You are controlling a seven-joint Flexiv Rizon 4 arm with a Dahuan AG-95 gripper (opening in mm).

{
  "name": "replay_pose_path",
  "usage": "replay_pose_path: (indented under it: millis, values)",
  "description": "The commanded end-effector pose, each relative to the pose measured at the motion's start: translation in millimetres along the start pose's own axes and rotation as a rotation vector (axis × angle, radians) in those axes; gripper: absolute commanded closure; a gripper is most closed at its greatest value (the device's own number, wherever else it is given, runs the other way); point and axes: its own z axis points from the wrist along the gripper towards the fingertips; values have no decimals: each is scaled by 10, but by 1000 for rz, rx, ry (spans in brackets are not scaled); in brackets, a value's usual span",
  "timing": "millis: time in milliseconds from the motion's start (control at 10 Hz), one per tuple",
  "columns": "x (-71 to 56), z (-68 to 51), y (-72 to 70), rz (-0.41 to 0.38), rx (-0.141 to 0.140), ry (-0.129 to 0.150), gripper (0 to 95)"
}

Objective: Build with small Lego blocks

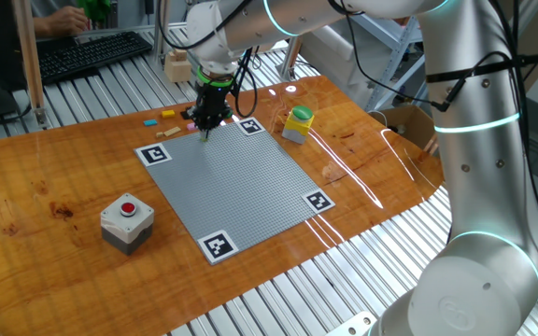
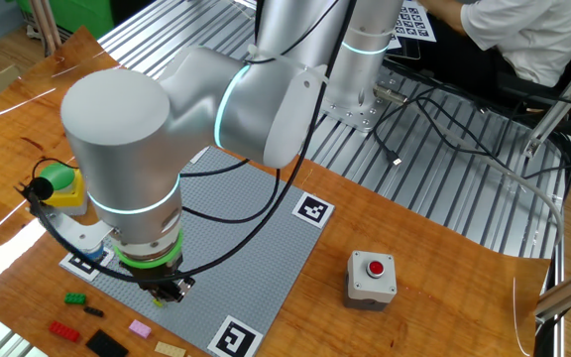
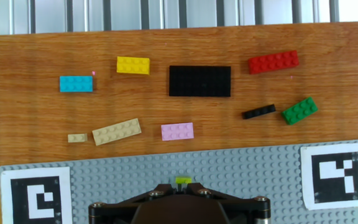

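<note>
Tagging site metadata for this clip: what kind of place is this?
Most likely a robotics lab bench. The grey studded plate carries printed fiducial markers at its corners, a red emergency-stop button box sits on the wooden tabletop, and a person works at a keyboard behind the slatted aluminium base.

You have loose Lego bricks lying flat on the table [image 3: 17, 56]: blue [image 3: 76, 84], yellow [image 3: 133, 65], a black plate [image 3: 200, 81], red [image 3: 273, 62], a thin black bar [image 3: 258, 111], green [image 3: 300, 110], pink [image 3: 177, 131] and two tan ones [image 3: 116, 131]. A yellow-green piece [image 3: 182, 181] shows at the hand's [image 3: 180, 190] fingertips.
</note>
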Motion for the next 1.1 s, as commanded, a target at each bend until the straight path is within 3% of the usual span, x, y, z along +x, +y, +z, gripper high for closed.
replay_pose_path:
  millis: [100, 600, 700, 1100]
  values:
    - [19, -14, -1, 6, 4, -3, 570]
    - [23, 12, 1, -1, 4, -6, 570]
    - [23, 17, 1, -6, 4, -6, 760]
    - [23, 33, -2, -14, 7, -7, 760]
